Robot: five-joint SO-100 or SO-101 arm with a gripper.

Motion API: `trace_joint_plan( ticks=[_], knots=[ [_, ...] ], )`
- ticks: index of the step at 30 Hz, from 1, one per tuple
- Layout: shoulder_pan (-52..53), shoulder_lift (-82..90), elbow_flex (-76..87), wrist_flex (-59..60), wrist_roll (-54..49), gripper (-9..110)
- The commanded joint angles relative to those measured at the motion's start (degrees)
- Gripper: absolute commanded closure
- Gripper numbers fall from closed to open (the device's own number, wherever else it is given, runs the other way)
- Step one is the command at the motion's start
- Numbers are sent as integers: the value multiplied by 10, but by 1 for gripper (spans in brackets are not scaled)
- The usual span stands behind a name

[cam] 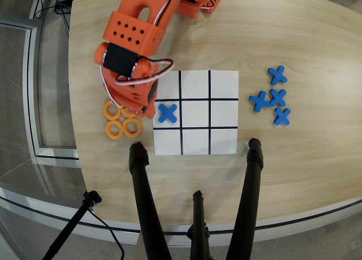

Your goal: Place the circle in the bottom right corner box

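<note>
Several flat orange rings lie in a cluster on the wooden table left of the sheet in the overhead view: one ring (110, 109), one ring (114, 129), one ring (132, 126), and another (127, 113) mostly hidden under the arm. My orange gripper (133, 108) hangs right over the cluster's upper right. Its fingertips are hidden by its own body, so I cannot tell whether it is holding anything, but it is partly open. The white three-by-three sheet (195, 79) lies in the middle. Its bottom right corner box (224, 141) is bare.
A blue X (167, 113) lies in the sheet's middle-left cell, close to the gripper. Several more blue X pieces (278, 96) lie on the table to the right of the sheet. Black tripod legs (142, 198) (250, 192) rise over the table's front edge.
</note>
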Motion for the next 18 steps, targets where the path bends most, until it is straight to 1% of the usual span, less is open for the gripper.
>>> trace_joint_plan(
  ticks=[1,10,18],
  knots=[
    [10,-21,-25,-25,-4,81],
    [9,-92,-30,-71,-4,81],
    [17,-138,-75,-69,-4,81]
  ],
)
